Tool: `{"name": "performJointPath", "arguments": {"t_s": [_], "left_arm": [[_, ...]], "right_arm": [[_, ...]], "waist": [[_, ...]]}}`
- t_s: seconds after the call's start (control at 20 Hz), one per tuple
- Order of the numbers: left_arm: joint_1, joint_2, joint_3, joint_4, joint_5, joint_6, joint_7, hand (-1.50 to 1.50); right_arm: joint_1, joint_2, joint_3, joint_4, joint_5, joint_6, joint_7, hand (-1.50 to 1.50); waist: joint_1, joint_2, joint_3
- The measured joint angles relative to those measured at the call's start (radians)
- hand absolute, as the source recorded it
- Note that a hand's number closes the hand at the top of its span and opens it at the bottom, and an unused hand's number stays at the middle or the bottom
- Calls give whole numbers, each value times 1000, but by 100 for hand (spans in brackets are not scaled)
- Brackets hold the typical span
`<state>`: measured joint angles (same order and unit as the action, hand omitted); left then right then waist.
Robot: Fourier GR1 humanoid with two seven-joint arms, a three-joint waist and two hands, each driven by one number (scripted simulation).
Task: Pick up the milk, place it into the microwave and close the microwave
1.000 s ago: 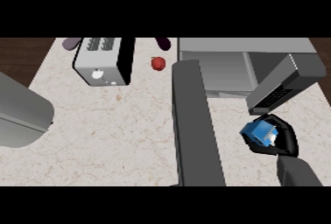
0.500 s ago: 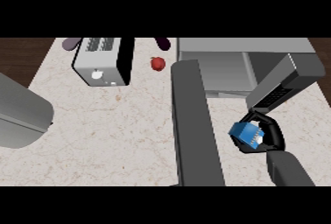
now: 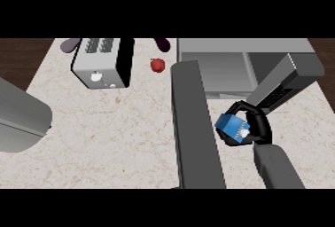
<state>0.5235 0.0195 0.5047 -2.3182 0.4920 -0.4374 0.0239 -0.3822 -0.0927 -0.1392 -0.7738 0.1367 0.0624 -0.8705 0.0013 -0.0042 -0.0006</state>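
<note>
Currently, blue milk carton (image 3: 232,127) inside right hand (image 3: 261,129), black fingers curled round it, near the counter's (image 3: 118,133) right edge, before the open microwave (image 3: 216,71).

The milk carton (image 3: 233,126) is blue with a white patch, and the right hand (image 3: 259,129) around it is black on a grey forearm (image 3: 278,168). The counter (image 3: 111,133) is pale beige with fine brown speckles. The microwave (image 3: 229,66) is grey, and the toaster (image 3: 98,66) is silver and black.
</note>
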Motion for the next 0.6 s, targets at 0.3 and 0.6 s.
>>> {"name": "performJointPath", "arguments": {"t_s": [0.3,0.6], "left_arm": [[-8,-12,-16,12,-20,3,-9,-150],[-21,2,3,34,-4,-9,-11,-150]], "right_arm": [[-74,35,16,-72,11,-78,131,150],[-245,29,19,38,87,-206,211,150]], "waist": [[6,3,0],[18,7,1]]}}
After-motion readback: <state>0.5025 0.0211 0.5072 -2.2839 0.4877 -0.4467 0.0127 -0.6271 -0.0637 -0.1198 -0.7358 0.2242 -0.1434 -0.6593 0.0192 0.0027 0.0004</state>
